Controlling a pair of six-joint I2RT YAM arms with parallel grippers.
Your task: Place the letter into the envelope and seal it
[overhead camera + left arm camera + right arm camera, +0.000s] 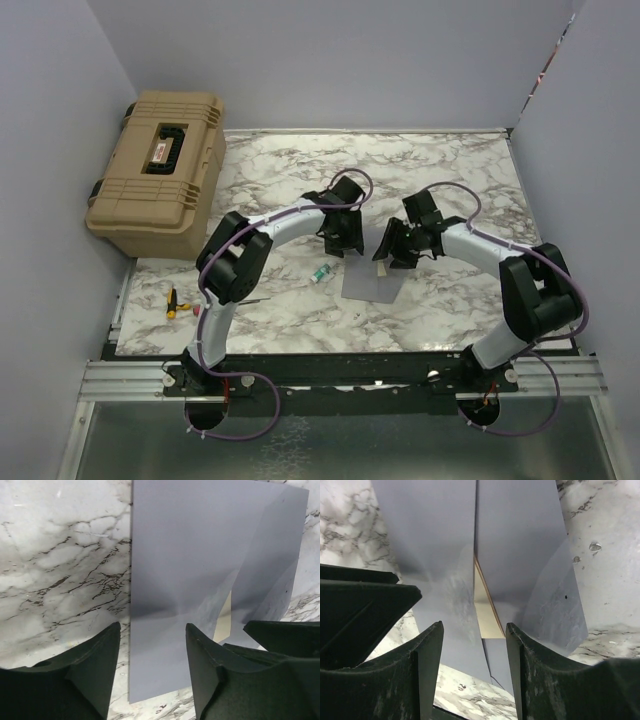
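Only the top view shows the tan tool case (155, 175) at the marble table's (450, 170) left rear corner. It also shows the envelope (370, 288) lying flat near the front, between both arms. All three views reveal the letter (486, 607), a peach sliver inside the gaping envelope, whose long axis runs away from each wrist camera. The left gripper (152, 627) and right gripper (475, 626) both stand spread, pinching nothing.

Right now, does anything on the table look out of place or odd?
The envelope is lying flat, but the peach letter shows through a gap between its panels. A small green-and-white item lies loose beside it.
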